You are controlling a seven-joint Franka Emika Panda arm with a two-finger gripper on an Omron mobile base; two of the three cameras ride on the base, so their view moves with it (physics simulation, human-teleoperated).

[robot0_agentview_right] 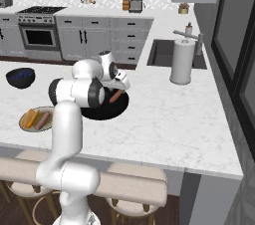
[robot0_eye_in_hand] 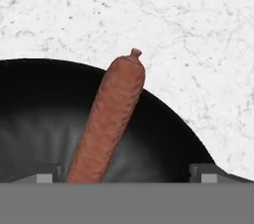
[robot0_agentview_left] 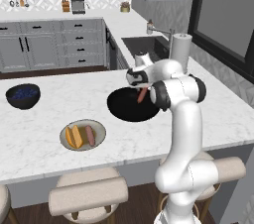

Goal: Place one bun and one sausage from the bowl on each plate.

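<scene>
Gripper (robot0_eye_in_hand: 127, 176) spread wide, holding nothing — hovering over sausage (robot0_eye_in_hand: 110, 119) lying in black bowl (robot0_eye_in_hand: 34, 119). Risk: off-centre closing rolls slim sausage along curved wall — fingers pinch air.

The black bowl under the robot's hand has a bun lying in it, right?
Not a bun: the black bowl holds a reddish-brown sausage, slim with a knotted end, as the hand view shows. It does lie under the hand.
</scene>
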